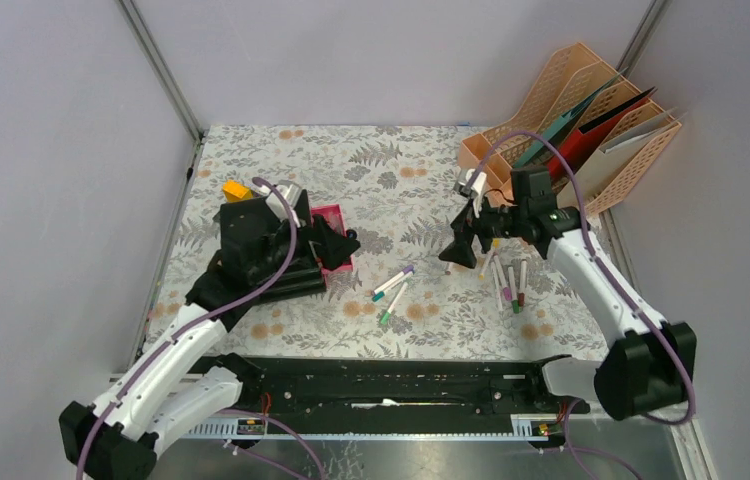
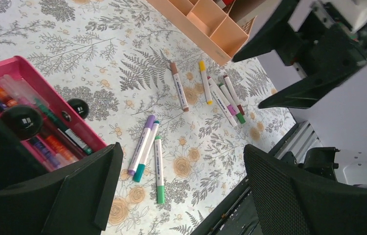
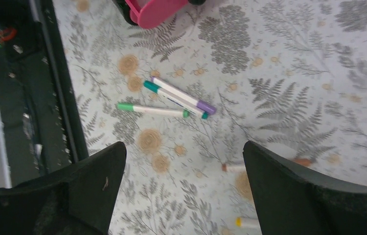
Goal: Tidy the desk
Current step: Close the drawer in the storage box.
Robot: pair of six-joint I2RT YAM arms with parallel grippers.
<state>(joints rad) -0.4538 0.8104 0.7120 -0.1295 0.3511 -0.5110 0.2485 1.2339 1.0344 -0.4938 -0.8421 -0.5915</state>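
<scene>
**Two grippers open wide over a cluttered desk**

My left gripper (image 1: 337, 244) hangs with its jaws spread wide and empty, just beside the pink tray (image 1: 334, 213) of pens. My right gripper (image 1: 459, 256) is spread just as wide and holds nothing. The desk (image 1: 391, 170) runs from the black rail (image 1: 391, 385) to the back wall. It is covered in pale cloth printed with grey fern leaves and small orange flowers. Three loose markers (image 1: 391, 287) lie mid-desk. A second cluster (image 1: 509, 283) lies near the peach file rack (image 1: 549, 88).
</scene>
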